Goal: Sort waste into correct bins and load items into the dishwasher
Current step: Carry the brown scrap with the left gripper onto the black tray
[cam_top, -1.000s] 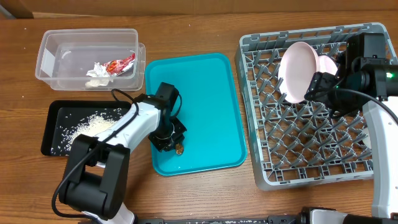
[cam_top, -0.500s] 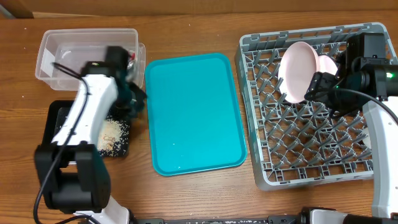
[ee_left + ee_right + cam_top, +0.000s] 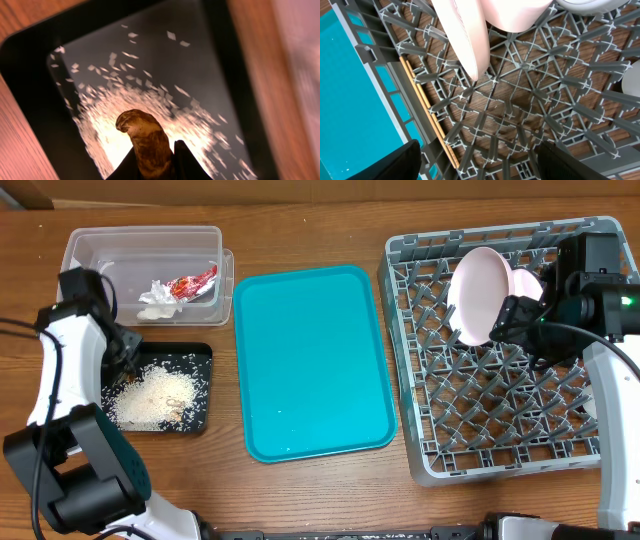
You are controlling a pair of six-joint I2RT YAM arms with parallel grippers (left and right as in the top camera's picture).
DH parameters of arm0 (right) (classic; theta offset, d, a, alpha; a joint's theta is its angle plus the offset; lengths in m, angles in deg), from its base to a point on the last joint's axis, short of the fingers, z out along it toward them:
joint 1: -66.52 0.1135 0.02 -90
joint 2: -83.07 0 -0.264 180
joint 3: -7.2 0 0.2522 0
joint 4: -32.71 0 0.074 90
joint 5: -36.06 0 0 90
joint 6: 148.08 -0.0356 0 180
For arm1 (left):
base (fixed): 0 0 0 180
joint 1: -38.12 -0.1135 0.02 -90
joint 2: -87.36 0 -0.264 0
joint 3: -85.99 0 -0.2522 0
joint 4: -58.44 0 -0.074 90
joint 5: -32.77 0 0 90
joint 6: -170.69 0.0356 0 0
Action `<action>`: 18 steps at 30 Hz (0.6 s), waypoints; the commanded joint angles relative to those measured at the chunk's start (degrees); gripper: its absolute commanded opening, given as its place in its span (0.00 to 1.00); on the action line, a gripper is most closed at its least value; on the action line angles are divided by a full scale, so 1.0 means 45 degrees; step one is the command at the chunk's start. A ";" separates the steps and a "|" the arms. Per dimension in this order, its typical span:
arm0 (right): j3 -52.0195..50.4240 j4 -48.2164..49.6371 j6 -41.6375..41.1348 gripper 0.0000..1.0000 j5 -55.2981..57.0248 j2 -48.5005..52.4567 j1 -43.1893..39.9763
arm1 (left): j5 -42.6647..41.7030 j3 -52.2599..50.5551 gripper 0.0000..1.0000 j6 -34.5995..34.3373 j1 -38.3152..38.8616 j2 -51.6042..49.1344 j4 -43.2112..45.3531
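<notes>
My left gripper (image 3: 122, 352) is shut on the small brown food scrap (image 3: 145, 142) and holds it over the black tray (image 3: 203, 355), which holds loose white rice (image 3: 150, 395). In the left wrist view the rice (image 3: 107, 125) lies below the scrap in the tray (image 3: 27, 70). The clear tub (image 3: 90, 250) holds the red-and-white wrapper (image 3: 195, 280) and the tissue wad (image 3: 158, 292). My right gripper (image 3: 520, 320) is open and empty over the grey dish rack (image 3: 500, 420). A pale pink plate (image 3: 475, 295) stands upright in the rack. Chopsticks (image 3: 427, 112) lie in the rack's left side.
The large teal serving tray (image 3: 310, 360) lies between the bins and the rack. Another pink dish (image 3: 527, 280) stands behind the pink plate. In the right wrist view the rack pegs (image 3: 520, 85) sit below my open fingers (image 3: 485, 165).
My left gripper has carried the brown scrap from the teal tray leftward, past the clear tub, to over the black tray. The right arm has not moved.
</notes>
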 commanded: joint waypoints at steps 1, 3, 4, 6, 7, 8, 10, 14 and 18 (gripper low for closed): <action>0.0078 0.0039 -0.0010 0.76 0.0000 0.0015 -0.0039 | 0.0733 -0.0695 0.04 0.0219 -0.0442 -0.0685 0.0476; 0.0078 0.0058 -0.0010 0.76 -0.0005 0.0015 -0.0039 | 0.0733 -0.0816 0.05 0.0233 -0.0568 -0.0957 0.0588; 0.0078 0.0049 -0.0010 0.76 -0.0005 0.0015 -0.0039 | 0.0719 -0.0816 0.05 0.0228 -0.0622 -0.1132 0.0593; 0.0078 0.0024 -0.0010 0.76 0.0000 0.0015 -0.0044 | 0.0719 -0.0816 0.06 0.0233 -0.0656 -0.1433 0.0602; 0.0078 0.0024 -0.0010 0.76 0.0000 0.0015 -0.0039 | 0.0719 -0.0816 0.06 0.0233 -0.0661 -0.1574 0.0602; 0.0078 0.0024 -0.0010 0.76 0.0000 0.0015 -0.0039 | 0.0719 -0.0816 0.06 0.0233 -0.0661 -0.1715 0.0597; 0.0078 0.0005 -0.0010 0.76 0.0000 0.0015 -0.0039 | 0.0680 -0.0816 0.07 0.0233 -0.0661 -0.2025 0.0563; 0.0078 0.0010 -0.0010 0.76 0.0000 0.0010 -0.0039 | 0.0685 -0.0816 0.15 0.0238 -0.0661 -0.2103 0.0563; 0.0078 0.0024 -0.0010 0.76 0.0000 0.0015 -0.0039 | 0.0675 -0.0811 0.26 0.0238 -0.0661 -0.2103 0.0559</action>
